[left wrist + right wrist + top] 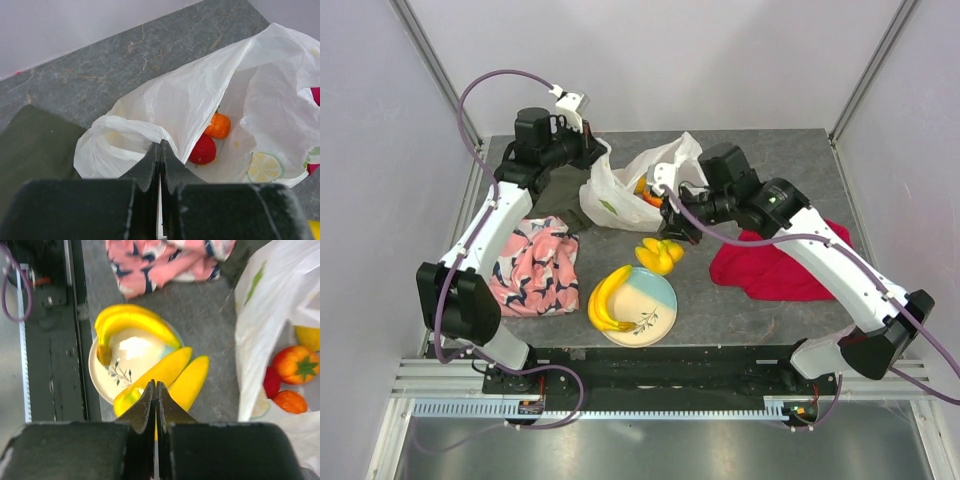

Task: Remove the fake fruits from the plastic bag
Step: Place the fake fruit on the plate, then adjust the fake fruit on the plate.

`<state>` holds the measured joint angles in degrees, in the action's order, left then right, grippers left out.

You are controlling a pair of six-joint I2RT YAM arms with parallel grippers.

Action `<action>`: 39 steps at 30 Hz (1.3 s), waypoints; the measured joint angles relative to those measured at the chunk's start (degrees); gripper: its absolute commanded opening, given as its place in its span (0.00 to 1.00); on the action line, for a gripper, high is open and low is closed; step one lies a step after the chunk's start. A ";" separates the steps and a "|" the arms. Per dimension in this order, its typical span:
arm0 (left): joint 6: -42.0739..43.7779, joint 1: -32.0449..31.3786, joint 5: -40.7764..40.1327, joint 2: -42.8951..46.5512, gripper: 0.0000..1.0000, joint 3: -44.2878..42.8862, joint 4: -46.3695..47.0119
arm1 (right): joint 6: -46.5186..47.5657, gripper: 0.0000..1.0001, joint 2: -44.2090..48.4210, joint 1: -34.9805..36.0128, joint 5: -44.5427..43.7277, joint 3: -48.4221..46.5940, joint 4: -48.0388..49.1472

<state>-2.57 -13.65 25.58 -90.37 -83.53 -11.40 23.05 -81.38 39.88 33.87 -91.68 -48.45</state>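
Pinching plastic bag (pixel 175 100): left end effector (pixel 160 145); right end effector (pixel 156 385) closed; apple (pixel 202 150) clearest left wrist.

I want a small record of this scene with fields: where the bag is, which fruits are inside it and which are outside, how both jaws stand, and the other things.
plastic bag: lying open on the table, far side, between the arms
in bag: red fruit, two orange fruits, part of a yellow fruit
on plate: curved bananas
beside plate: second banana bunch, held up in the air
left jaws: shut on the bag's edge
right jaws: shut, holding the second banana bunch
cloths: pink patterned cloth under left arm; red cloth under right arm
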 measured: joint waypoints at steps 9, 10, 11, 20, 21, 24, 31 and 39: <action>0.02 0.00 -0.02 0.98 0.01 0.26 -0.24 | 6.47 0.00 -1.31 6.99 -5.92 14.43 5.60; 0.02 0.00 -0.02 1.49 0.02 0.52 -0.26 | 6.32 0.00 -1.95 7.69 -6.51 15.28 6.86; 0.02 0.00 0.00 2.03 0.02 0.81 -0.31 | 6.10 0.00 -2.34 8.09 -6.88 16.00 7.96; 0.02 0.00 0.09 4.90 0.01 2.64 -0.44 | -6.47 0.23 -2.62 5.88 -6.58 25.42 19.28; 0.02 0.00 0.09 4.90 0.02 2.82 -0.44 | -8.68 0.25 -2.62 4.68 -5.88 26.67 19.71; 0.02 0.00 0.24 4.90 0.02 3.19 -0.48 | -14.69 0.45 -3.98 -1.75 -5.18 30.58 21.70; 0.02 0.00 0.59 4.92 0.01 3.28 -0.48 | -16.02 0.56 -6.71 -9.42 -2.84 26.95 17.97; 0.00 0.00 1.33 5.07 0.02 3.37 -0.59 | 3.91 0.59 3.61 -4.39 -2.78 23.80 12.28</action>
<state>-2.57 -13.65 26.92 -85.30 -80.16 -11.99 26.96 -77.78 35.48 31.09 -67.88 -36.16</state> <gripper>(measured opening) 0.022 0.581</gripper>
